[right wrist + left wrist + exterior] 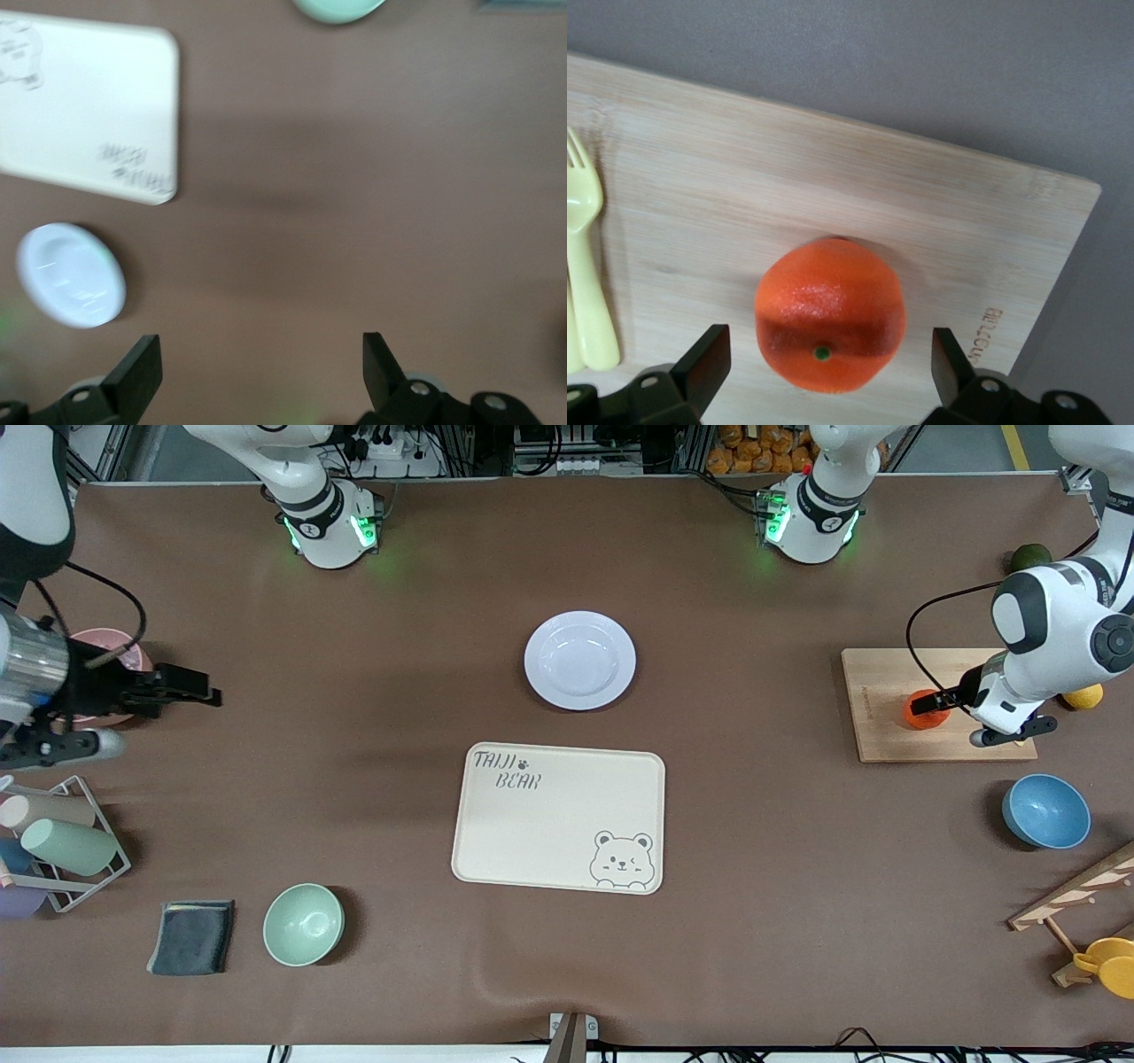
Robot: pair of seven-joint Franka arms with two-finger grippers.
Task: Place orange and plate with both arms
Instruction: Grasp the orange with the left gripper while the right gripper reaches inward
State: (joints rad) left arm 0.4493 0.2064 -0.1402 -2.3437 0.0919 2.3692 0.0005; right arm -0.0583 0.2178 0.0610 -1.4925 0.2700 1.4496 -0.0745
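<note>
We see the brown table (762, 921) first, with the cream bear tray (558, 817) lying near its middle. Just beside the tray, farther from the front camera, sits the white plate (579, 660), empty and apart from both arms. Toward the left arm's end lies the wooden cutting board (877, 731), and on it rests the orange (924, 710).

The left gripper (930, 702) is low over the board with its fingers spread wide, one on either side of the orange. In the front view the arm hides much of the fruit; the left wrist view shows the orange (830, 313) whole, with a green stem dot, sitting between the two fingertips (704, 359) with a gap on each side, so nothing is grasped. That view also shows a pale yellow fork (586, 266) on the board (833, 168).

The right gripper (199, 691) hangs over the right arm's end of the table, above bare cloth beside a pink bowl (124, 657), its fingers parted and empty. The right wrist view is blurred, yet we make out what seems to be the plate (71, 274) and the tray (80, 106).

Smaller things ring the table: a blue bowl (1046, 810), a green bowl (303, 924), a dark folded cloth (192, 936), a wire rack of cups (62, 841), and a dark green fruit (1030, 557).
</note>
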